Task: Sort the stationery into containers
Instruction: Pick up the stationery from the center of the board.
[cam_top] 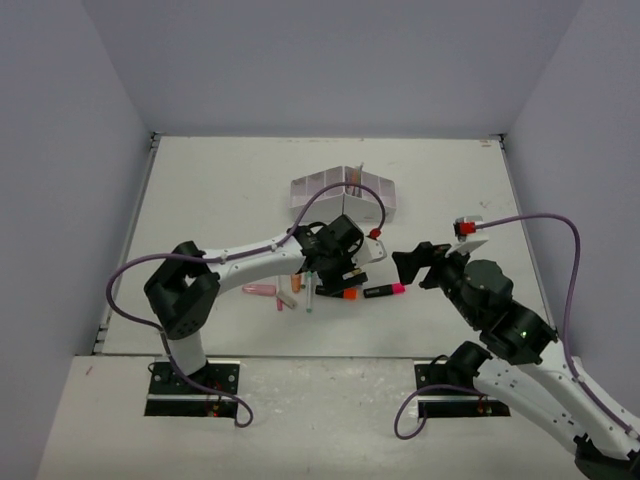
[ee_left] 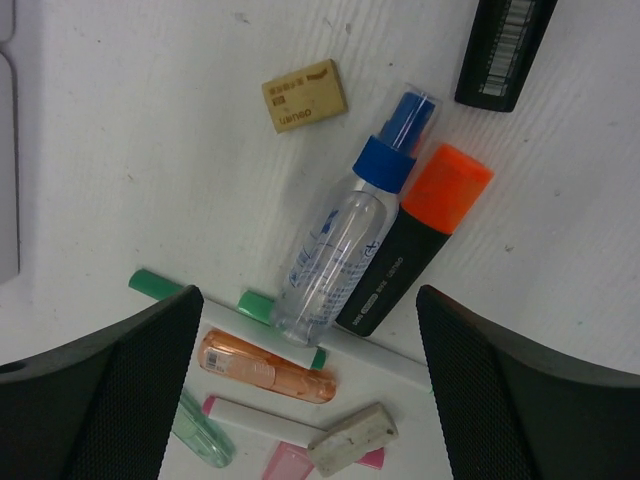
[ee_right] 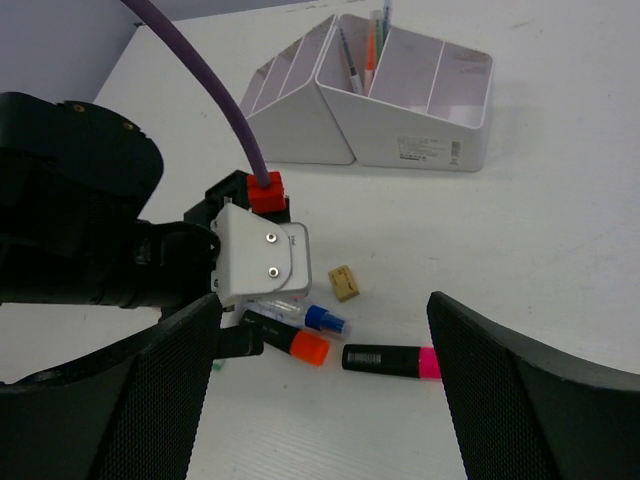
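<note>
Leftmost in the top view lie two bits of the stationery, a pink piece (cam_top: 258, 290) and a peach piece (cam_top: 296, 284). Both are outside the left gripper (cam_top: 343, 268), on its left, and too small to identify. A green pen (cam_top: 311, 292) lies just beside them, its far end hidden under the gripper. From above, the gripper's body covers its own jaws and most of the pile beneath.

The left wrist view shows those jaws spread wide with nothing pinched. Both fingers (ee_left: 100, 390) are cut off by the lower edge. Between them, clear of either, a clear spray bottle (ee_left: 335, 250) with a blue cap lies side by side with an orange-capped highlighter (ee_left: 420, 240), the two touching. Nearer the left-hand finger lies an orange tube (ee_left: 265, 367), and nearer the right-hand one a grey eraser (ee_left: 352, 437). The pieces below these are cropped. Beyond the fingertips sits a tan eraser (ee_left: 305, 95). A second black highlighter (ee_left: 505, 45) is cut off by the top edge.

Further right, the pink-ended highlighter (ee_right: 390, 360) lies just ahead of the right gripper (cam_top: 420, 265), well below its widely spread jaws and touching neither. The white organiser box (ee_right: 400, 110) stands well beyond both grippers. Thin pens (ee_right: 372, 45) stand in one compartment, their colours hard to tell apart.
</note>
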Robot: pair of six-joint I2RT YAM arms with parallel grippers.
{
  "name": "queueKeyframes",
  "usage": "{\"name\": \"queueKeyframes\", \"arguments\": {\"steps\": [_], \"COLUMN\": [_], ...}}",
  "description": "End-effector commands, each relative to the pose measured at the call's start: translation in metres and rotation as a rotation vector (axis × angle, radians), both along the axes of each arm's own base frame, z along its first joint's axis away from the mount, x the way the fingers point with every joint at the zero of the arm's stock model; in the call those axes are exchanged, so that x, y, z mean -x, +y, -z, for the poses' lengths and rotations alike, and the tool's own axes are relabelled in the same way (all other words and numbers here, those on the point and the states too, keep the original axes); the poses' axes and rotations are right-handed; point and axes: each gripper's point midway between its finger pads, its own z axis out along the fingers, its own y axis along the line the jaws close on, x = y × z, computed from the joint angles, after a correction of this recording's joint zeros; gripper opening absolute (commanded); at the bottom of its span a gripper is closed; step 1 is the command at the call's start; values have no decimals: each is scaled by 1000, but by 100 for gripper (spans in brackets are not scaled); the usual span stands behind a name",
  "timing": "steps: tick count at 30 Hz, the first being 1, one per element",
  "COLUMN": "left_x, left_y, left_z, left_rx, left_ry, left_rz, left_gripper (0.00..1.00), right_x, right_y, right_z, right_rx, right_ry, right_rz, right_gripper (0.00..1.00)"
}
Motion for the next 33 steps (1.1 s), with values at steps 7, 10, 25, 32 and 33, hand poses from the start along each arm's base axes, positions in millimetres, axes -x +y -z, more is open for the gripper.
{"name": "queueKeyframes", "arguments": {"steps": [7, 10, 25, 32, 33], "left_x": [-13, -21, -13, -28, -29], "left_y": [27, 20, 15, 8, 7], "left_z": [20, 17, 47, 43, 42], "left_rx": [-145, -117, -142, -123, -121], "left_ry": [-25, -48, 26, -36, -40], "left_rz": [77, 74, 115, 87, 85], "left_gripper": [71, 62, 52, 44, 42], "right_x": [13, 16, 17, 17, 17], "right_y": [-7, -7, -5, -1, -1], "right_z": [-22, -25, -28, -26, -25], "right_rx": [-69, -78, -75, -69, -68], "right_ry": [-82, -94, -98, -90, -90], "right_rz": [-29, -40, -57, -71, -71], "right_gripper": [83, 82, 81, 80, 80]}}
